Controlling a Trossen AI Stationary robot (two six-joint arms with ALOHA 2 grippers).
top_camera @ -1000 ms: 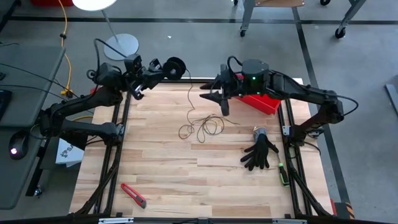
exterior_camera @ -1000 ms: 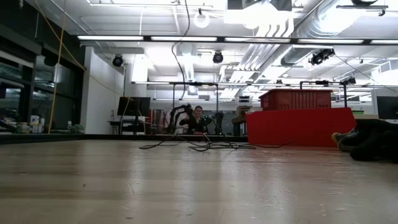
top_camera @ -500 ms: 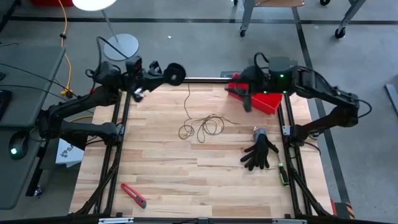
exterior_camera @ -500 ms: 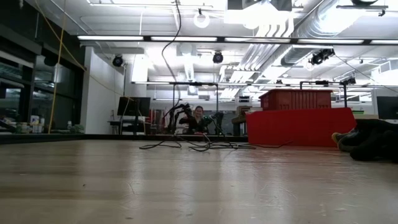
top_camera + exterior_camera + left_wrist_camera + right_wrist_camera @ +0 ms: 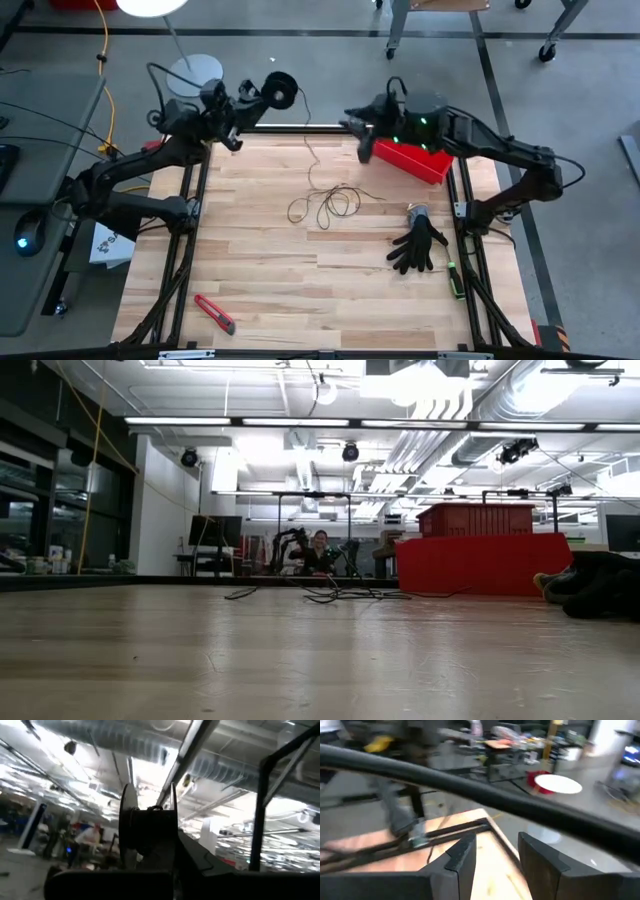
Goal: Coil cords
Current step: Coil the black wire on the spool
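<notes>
Overhead, bright ceiling lights (image 5: 200, 421) shine above the bare-looking wooden table (image 5: 300, 650).

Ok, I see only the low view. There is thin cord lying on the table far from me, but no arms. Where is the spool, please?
Observer: The left gripper is shut on the spool, held up past the table's far edge.
Operator: Is the cord attached to it?
Observer: Yes, the cord runs from the spool down to a loose tangle on the table.
Operator: And the right gripper?
Observer: The right gripper is open and holds nothing, up near the red bin.
</notes>
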